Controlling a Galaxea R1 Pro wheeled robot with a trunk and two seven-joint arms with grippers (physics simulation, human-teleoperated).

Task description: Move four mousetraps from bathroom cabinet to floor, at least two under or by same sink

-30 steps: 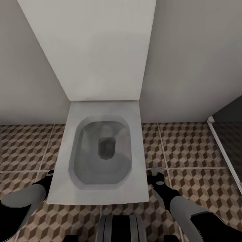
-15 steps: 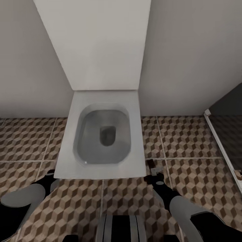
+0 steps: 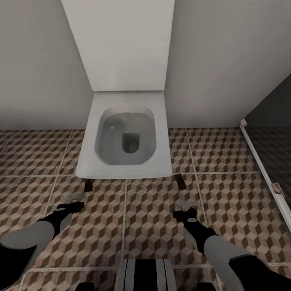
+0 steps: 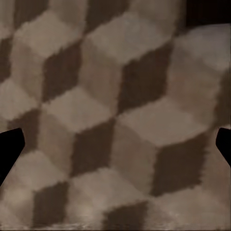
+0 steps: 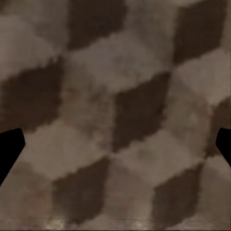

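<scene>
Left gripper (image 3: pixel 76 199) and right gripper (image 3: pixel 184 202) spread apart and empty, hovering low over the cube-patterned bathroom floor (image 3: pixel 149 210), white toilet (image 3: pixel 125 137) just ahead

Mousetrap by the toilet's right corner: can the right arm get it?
Probably yes. The mousetrap lies on the bathroom floor just ahead of the right gripper, whose jaws stand open; nothing sits between them.

The toilet's raised lid (image 3: pixel 121 40) is running off the head view's top edge. Both forearms are leaving its bottom corners. Two small dark slabs (image 3: pixel 181 182) before the bowl are showing too small to identify.
</scene>
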